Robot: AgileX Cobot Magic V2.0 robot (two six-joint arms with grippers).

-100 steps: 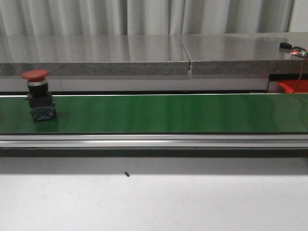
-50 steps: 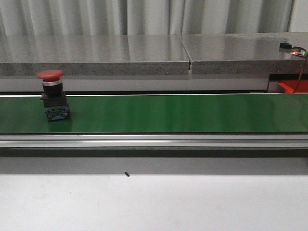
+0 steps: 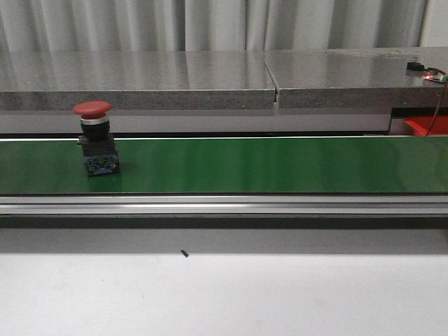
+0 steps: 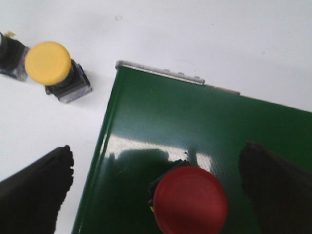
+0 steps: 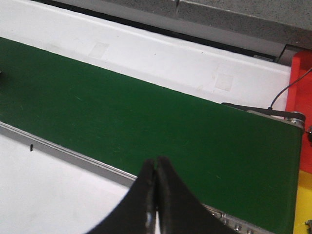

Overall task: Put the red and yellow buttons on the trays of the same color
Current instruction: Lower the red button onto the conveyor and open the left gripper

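In the front view a red button [image 3: 94,136] with a black and blue base stands upright on the green conveyor belt [image 3: 280,164], at its left part. No gripper shows in that view. In the left wrist view my left gripper [image 4: 156,192] is open, its fingers [image 4: 34,190] wide on either side of a red button [image 4: 191,201] near the belt's end [image 4: 161,73]; I cannot tell whether it is the same button. A yellow button [image 4: 48,63] lies on the white table beside the belt. My right gripper [image 5: 156,168] is shut and empty above the belt's near rail.
A red tray [image 5: 302,73] sits past the belt's right end, also in the front view [image 3: 425,126], with a yellow surface [image 5: 304,204] nearer. Another button's dark body [image 4: 10,53] lies by the yellow one. A grey stone counter [image 3: 210,77] runs behind the belt.
The red button in the front view has travelled to the right along the belt, staying upright. Nothing else there has moved.
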